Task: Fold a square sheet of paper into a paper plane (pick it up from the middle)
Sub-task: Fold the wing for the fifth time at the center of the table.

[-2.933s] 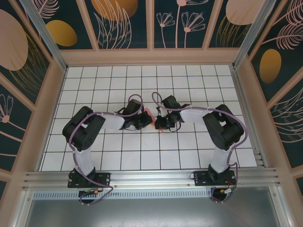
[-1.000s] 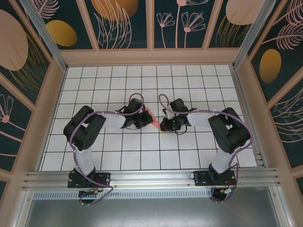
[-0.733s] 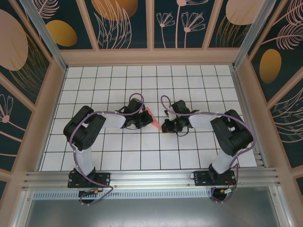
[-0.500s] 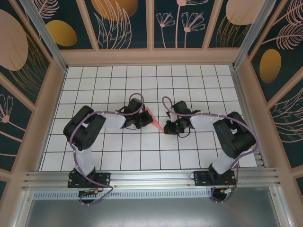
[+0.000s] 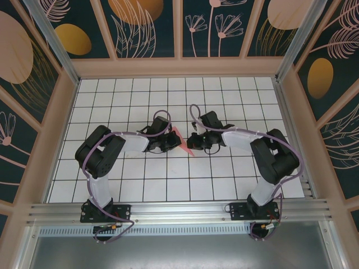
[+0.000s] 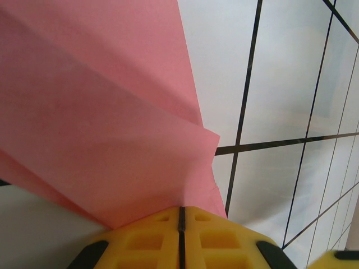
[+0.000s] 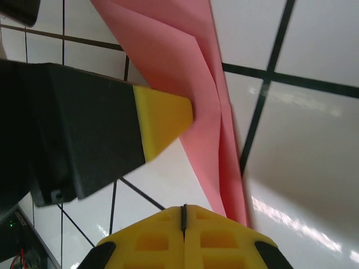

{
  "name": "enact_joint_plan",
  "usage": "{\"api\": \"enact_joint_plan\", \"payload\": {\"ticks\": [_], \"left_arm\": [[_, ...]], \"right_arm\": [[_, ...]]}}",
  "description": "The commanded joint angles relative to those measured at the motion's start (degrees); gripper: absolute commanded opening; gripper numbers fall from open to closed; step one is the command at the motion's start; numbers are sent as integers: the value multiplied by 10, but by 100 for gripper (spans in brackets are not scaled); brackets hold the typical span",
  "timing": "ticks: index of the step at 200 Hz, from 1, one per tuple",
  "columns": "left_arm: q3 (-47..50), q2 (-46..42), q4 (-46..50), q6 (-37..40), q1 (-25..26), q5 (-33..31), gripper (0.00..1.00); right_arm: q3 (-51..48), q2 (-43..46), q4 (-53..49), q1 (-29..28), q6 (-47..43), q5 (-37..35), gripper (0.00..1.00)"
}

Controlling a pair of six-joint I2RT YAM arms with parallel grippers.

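The pink-red paper plane (image 5: 180, 139) is a narrow folded shape with overlapping layers (image 6: 112, 112), its point aimed toward the near edge. My left gripper (image 5: 171, 143) is shut on it. In the left wrist view the paper rises straight from the closed seam of the yellow fingertips (image 6: 181, 210). My right gripper (image 5: 192, 141) is shut just right of the paper. Its closed tips (image 7: 183, 207) sit beside the paper's point (image 7: 190, 73), with nothing between them. The left gripper's yellow-tipped finger (image 7: 162, 120) touches the paper's other side.
The white tiled floor (image 5: 168, 185) with black grid lines stretches around both arms. Wooden rails and patterned walls (image 5: 179, 67) enclose it on three sides. The arm bases sit on the metal rail (image 5: 179, 212) at the near edge.
My right gripper drifted slightly right and toward me, then swung back up and left to the paper's tip. The left gripper and the paper stayed in place.
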State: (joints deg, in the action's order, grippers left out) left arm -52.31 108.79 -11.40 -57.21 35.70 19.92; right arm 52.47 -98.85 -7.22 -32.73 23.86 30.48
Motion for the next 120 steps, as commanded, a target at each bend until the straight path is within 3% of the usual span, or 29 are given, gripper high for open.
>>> {"api": "enact_joint_plan", "payload": {"ticks": [1,39,72,120], "left_arm": [[8,22,60,14,-10,-60,11],[4,4,42,29,-9,-46,13],[-20,-41,47,90,-13,-57,20],[7,-73,2,145,-30,-42,24]], "right_arm": [[29,-36,20,-10,11,25,5],[37,-73,9,-10,7,1,3],[5,-75,4,4,2,-18,2],[-21,-74,12,11,0,0,2]]}}
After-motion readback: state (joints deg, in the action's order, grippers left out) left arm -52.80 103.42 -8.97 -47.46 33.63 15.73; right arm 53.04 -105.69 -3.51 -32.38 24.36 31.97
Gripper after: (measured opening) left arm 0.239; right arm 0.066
